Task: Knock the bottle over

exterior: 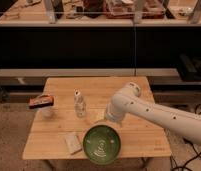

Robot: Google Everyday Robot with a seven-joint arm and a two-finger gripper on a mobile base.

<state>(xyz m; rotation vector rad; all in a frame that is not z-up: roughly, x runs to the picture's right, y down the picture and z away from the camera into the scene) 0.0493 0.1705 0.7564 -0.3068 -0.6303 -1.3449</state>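
The bottle (80, 104) is small, clear plastic with a white cap, and stands upright left of centre on the wooden table (104, 87). My white arm reaches in from the right. Its wrist end, where the gripper (107, 116) is, sits low over the table, right of the bottle and just behind the green plate (101, 144). A gap of bare wood lies between the gripper and the bottle. The gripper's fingers are hidden behind the arm's wrist.
A short white cup (46, 111) topped by an orange-brown item (41, 101) stands at the table's left. A pale sponge-like block (72, 143) lies at the front, left of the plate. A dark shelving unit stands behind the table.
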